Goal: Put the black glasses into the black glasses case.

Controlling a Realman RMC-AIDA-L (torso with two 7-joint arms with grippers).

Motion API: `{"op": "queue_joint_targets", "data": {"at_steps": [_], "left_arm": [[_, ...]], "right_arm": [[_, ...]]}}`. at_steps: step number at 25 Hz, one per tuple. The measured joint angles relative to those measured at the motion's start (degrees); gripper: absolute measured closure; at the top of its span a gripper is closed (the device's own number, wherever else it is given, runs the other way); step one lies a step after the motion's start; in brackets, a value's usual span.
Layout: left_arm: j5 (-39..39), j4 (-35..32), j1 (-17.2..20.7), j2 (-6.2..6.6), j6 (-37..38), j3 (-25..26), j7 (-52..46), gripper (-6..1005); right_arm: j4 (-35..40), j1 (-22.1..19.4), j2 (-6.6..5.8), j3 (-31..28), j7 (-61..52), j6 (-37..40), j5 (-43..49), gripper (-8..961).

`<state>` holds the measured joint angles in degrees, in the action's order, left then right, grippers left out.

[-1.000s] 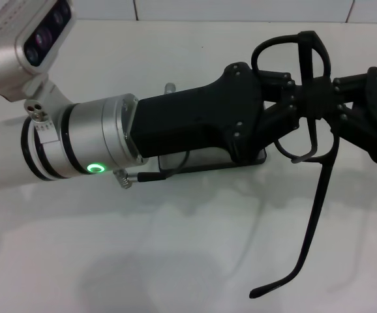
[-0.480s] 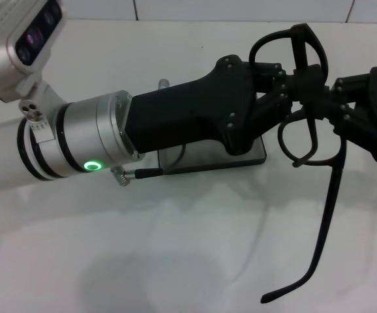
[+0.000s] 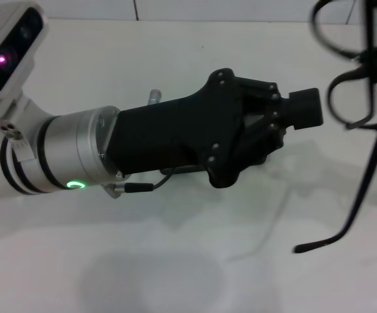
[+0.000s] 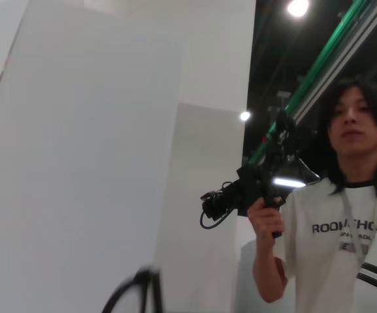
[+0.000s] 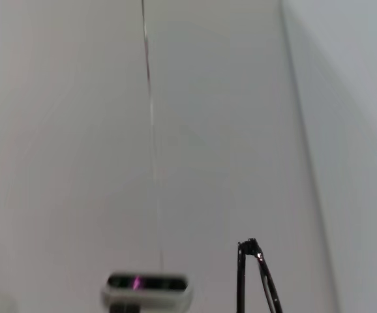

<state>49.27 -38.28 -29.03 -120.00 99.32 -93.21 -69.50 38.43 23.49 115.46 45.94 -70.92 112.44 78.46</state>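
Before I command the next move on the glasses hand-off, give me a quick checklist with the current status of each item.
1. Black glasses off the table: ok, they hang at the head view's right edge, one temple arm trailing down.
2. Right gripper's hold on them: ok, it holds them at the head view's right edge.
3. Left gripper free of the glasses: ok, its fingertips sit closed together, apart from the frame.
4. Black glasses case located: ok, its edge shows in the head view; the left arm covers the rest.
5. Case lid open: cannot tell.
6. Table near the robot: ok, nothing lying on it.

A person's white shirt [image 4: 335,244] reads "ROOM SHO…" (rest hidden); nothing else is legible.
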Motion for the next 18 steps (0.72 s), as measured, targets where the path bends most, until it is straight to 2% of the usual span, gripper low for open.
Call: {"op": "queue_joint_targets", "data": {"at_steps": [3,5,6,7,9,11,14,18], "left_arm": [[0.66,0.56,0.04,0.16,0.21,0.16,-0.02,962],[1.86,0.97,-0.6,0.21,0.58,-0.03,-0.11,962],[2.7,0.99,-0.95,0.21,0.91,-0.14,-0.11,962],[3.72,0.97,-1.31,0.19,1.31,-0.25,-0.11,962],[5.71,0.78,-2.81,0.0,2.04,-2.41,0.32,962],[5.73,0.79,-3.4,-0.02,2.1,-3.67,0.73,962],[4.83,1.06,-5.33,-0.37,2.07,-7.37,2.87,962],[-0.88,1.28,-6.21,-0.6,1.65,-12.24,6.31,962]], "right_arm": [[0.0,-0.6,-0.06,-3.93,-0.15,3.89,-1.77,889],[0.0,-1.56,0.07,-6.61,-0.29,8.1,-6.83,889],[0.0,-1.56,0.07,-6.61,-0.29,8.1,-6.83,889],[-0.06,-2.42,0.06,-7.05,-0.64,10.04,-13.32,889],[-0.57,-2.65,0.01,-6.99,-0.94,10.37,-18.8,890],[-1.01,-2.48,0.01,-7.0,-0.9,10.33,-20.29,890],[-3.67,-0.75,0.1,-6.98,0.45,9.91,-22.29,890],[-11.6,4.29,0.08,-3.62,5.75,7.95,-21.66,890]]}}
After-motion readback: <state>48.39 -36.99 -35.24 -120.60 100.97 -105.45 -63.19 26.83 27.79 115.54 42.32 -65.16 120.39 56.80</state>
